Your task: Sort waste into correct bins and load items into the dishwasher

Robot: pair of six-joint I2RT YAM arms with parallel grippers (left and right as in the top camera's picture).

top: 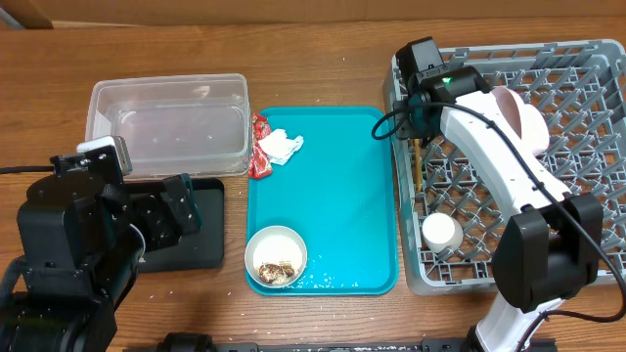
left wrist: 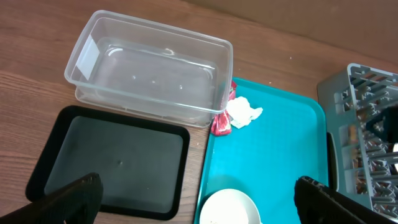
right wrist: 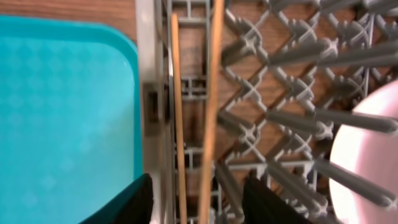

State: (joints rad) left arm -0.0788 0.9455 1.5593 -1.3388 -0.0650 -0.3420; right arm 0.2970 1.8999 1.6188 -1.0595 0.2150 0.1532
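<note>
- The right gripper (right wrist: 198, 205) hangs over the 9 o'clock edge of the large square grey plastic dish rack (top: 572, 210). Its fingers (right wrist: 124, 204) are apart.
- Two thin wooden chopsticks (right wrist: 210, 106) run between those fingers without being squeezed. They lie along the rack's grid floor just inside its wall.
- A small pink-lined bowl (top: 518, 112) stands among the pegs toward the rack's 12 o'clock side, partly behind the right arm. A small white bowl (top: 440, 232) sits near the rack's 7 o'clock corner.
- The left gripper (left wrist: 198, 183) is spread wide and holds nothing. It hovers above the shallow black rectangular tray (left wrist: 118, 158).
- The clear rectangular plastic tub (top: 166, 132) sits at 12 o'clock of the black tray.
- On the larger teal tray (top: 342, 196), the crumpled red wrapper (top: 259, 149) and crumpled white paper napkin (top: 283, 147) touch at the 10 o'clock corner.
- A round white dish (top: 276, 256) with brown food scraps (top: 275, 268) sits at the teal tray's 7 o'clock corner, with loose rice grains (top: 323, 281) beside it.
</note>
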